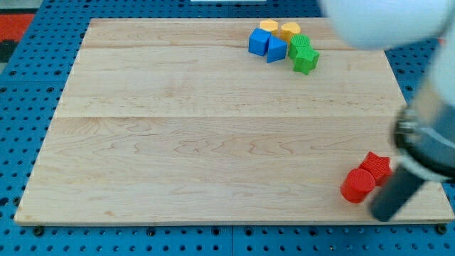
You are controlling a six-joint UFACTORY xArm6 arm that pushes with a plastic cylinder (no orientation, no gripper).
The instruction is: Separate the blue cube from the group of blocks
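Observation:
The blue cube (258, 41) sits at the left end of a tight group near the view's top, touching a blue wedge-like block (276, 50). Two yellow blocks (269, 27) (290, 30) lie just behind them. Two green blocks (299, 45) (306, 60) close the group on the right. My dark rod comes down at the view's bottom right, and my tip (384, 215) rests just right of and below the red blocks, far from the blue cube.
A red cylinder (357, 185) and a red star-like block (376, 167) lie together near the bottom right corner of the wooden board (178, 142). Blue pegboard surrounds the board. The blurred arm body covers the view's right edge.

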